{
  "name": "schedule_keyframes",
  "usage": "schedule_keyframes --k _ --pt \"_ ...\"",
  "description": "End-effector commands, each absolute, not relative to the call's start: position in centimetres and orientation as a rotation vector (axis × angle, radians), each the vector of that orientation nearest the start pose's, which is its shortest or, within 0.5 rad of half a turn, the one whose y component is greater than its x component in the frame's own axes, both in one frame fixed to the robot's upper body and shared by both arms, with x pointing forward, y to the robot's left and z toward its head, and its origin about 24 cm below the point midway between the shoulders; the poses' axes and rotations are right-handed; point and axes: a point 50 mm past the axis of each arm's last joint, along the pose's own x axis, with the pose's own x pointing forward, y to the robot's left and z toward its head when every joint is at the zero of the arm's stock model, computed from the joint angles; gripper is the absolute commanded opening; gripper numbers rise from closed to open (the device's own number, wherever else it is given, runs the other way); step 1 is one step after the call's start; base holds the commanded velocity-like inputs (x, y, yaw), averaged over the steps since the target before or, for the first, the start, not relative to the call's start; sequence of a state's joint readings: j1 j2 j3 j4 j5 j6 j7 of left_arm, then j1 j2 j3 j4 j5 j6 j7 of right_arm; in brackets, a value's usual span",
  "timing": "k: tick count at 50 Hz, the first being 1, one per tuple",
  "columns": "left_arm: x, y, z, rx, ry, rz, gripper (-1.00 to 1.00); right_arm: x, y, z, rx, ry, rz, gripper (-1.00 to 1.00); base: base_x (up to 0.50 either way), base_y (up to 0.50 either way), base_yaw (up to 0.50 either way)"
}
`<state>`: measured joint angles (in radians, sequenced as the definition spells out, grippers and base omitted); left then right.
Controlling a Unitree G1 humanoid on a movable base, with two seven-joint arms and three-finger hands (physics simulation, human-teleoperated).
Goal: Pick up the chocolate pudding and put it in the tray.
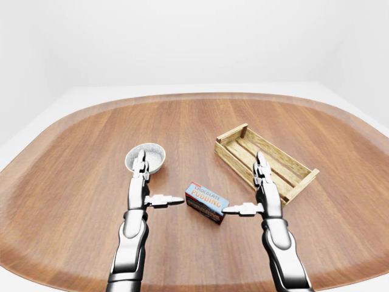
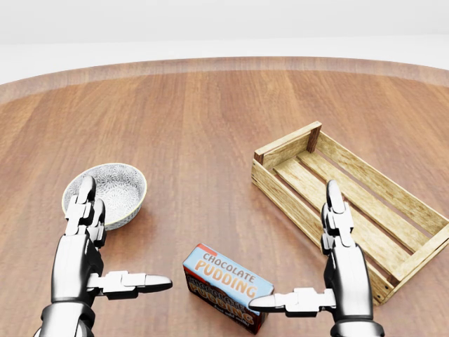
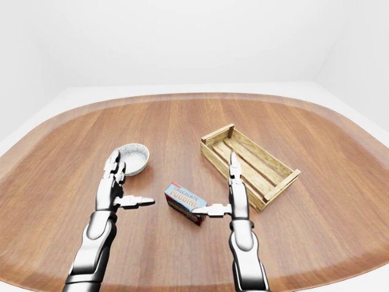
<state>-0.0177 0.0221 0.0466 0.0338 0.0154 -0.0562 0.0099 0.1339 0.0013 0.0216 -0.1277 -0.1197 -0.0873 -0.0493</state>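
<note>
Surface: wide rounded brown wooden table (image 2: 210, 126), grain running away from the camera, white floor and walls beyond its edge.
Pudding: small rectangular chocolate pudding box (image 2: 227, 286), blue top with orange lettering, red corner, dark side face. Lies flat on the table, low centre of head view, turned at an angle, between the two hands.
Tray: light slatted wooden crate tray (image 2: 393, 195), open-topped, set diagonally at right of head view. Nothing inside it that shows. Pudding box sits outside it, to its lower left, apart from its near wall.
Bowl: small round white-grey patterned bowl (image 2: 112, 188), at left of head view, upright on table.
Left hand: silver three-finger left hand (image 2: 95, 263), fingers spread, holding nothing. Two fingers point up the view and overlap the bowl's near rim in the picture; contact cannot be told. Thumb points right toward the pudding box, clear gap remains.
Right hand: silver three-finger right hand (image 2: 330, 274), fingers spread, gripping nothing. Two fingers point up, overlapping the tray's near wall in the picture. Thumb points left; its tip meets the box's right end in all views, touching or just short, can't tell.
</note>
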Motion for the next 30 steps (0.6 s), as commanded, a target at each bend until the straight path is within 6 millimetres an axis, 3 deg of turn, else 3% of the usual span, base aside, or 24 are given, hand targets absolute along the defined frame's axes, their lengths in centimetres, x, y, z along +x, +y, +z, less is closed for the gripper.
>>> schedule_keyframes --k 1,30 --pt "25.7 16.3 4.2 0.026 -0.022 0.042 1.0 22.2 -15.0 3.5 -0.136 -0.027 -0.04 1.0 0.0 0.0 0.0" --pt "25.6 16.3 4.2 0.035 -0.023 0.039 1.0 21.6 -14.5 -0.8 -0.177 0.156 0.006 1.0 0.0 0.0 0.0"
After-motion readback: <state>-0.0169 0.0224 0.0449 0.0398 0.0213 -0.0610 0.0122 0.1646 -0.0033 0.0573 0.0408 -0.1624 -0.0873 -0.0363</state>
